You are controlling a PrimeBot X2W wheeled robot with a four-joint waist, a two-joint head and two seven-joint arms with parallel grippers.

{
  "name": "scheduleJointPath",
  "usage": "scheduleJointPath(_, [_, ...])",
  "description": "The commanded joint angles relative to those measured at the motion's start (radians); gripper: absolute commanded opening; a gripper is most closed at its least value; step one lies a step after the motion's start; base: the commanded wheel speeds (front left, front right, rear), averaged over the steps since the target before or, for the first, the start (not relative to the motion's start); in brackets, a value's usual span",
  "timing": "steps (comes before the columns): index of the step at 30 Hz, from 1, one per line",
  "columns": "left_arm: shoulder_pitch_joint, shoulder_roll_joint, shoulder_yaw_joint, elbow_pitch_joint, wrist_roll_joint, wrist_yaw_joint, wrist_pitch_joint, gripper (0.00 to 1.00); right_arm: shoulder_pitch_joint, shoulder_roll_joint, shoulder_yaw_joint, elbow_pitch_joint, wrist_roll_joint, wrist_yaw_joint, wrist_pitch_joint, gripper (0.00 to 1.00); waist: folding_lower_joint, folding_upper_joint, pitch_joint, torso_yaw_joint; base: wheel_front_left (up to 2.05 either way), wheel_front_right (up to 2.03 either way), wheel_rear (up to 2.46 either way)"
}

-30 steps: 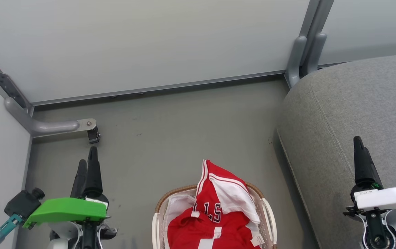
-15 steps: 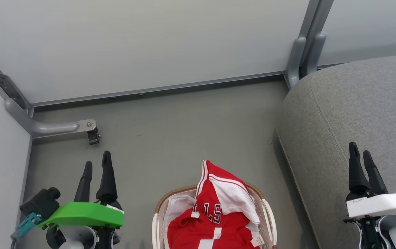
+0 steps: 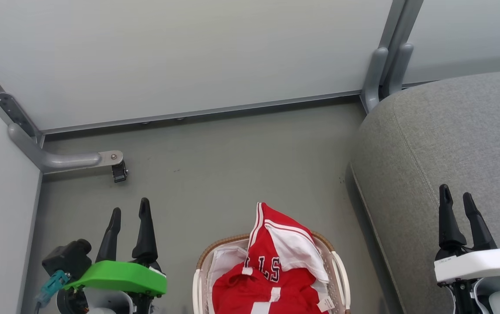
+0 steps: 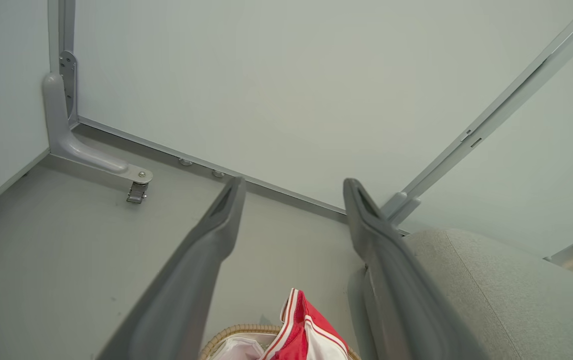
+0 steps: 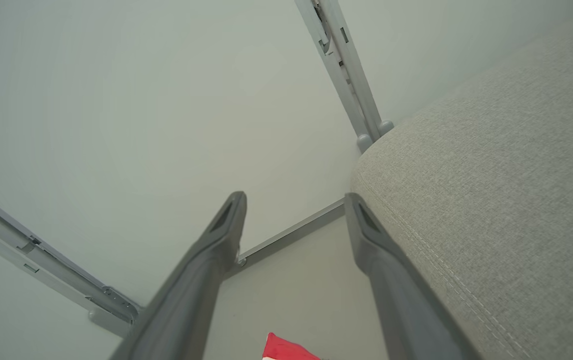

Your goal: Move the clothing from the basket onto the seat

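Head view puts the clothes (image 3: 276,283) in the basket (image 3: 217,244) between my spread, empty left gripper (image 3: 130,205) and right gripper (image 3: 456,192), slightly nearer the left.

Head cam: high, pitched steeply down at the floor (image 3: 232,165) and the foot of the wall (image 3: 189,52); basket (image 3: 215,249) clipped by the bottom edge, seat (image 3: 450,144) at right. Left wrist cam: behind the left gripper (image 3: 130,209), aimed forward and down past the basket rim at the foot of the wall. Right wrist cam: behind the right gripper (image 3: 456,195), pitched higher, seat edge close on its right. All three share the seat corner, grey post (image 3: 381,74) and top of the clothing (image 3: 272,266).
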Motion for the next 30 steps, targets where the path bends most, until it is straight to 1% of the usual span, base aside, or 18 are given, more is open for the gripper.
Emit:
scheduleJointPath(1, [0.006, 0.007, -0.004, 0.000, 0.026, 0.002, -0.009, 1.00, 0.004, 0.002, -0.013, -0.005, -0.035, 0.000, -0.005, 1.00, -0.0001, 0.0000, 0.000, 0.000, 0.00, 0.00, 0.00])
scheduleJointPath(14, [0.005, 0.008, -0.017, 0.031, 0.125, -0.001, -0.040, 1.00, 0.023, 0.028, -0.054, -0.004, -0.189, 0.000, -0.006, 1.00, -0.0001, 0.0000, 0.003, 0.005, 0.00, 0.00, 0.00])
scheduleJointPath(30, [0.005, 0.009, -0.028, 0.068, 0.228, -0.007, -0.073, 1.00, 0.040, 0.057, -0.096, 0.000, -0.348, 0.000, -0.006, 1.00, -0.0001, 0.0000, 0.006, 0.008, 0.00, 0.00, 0.00])
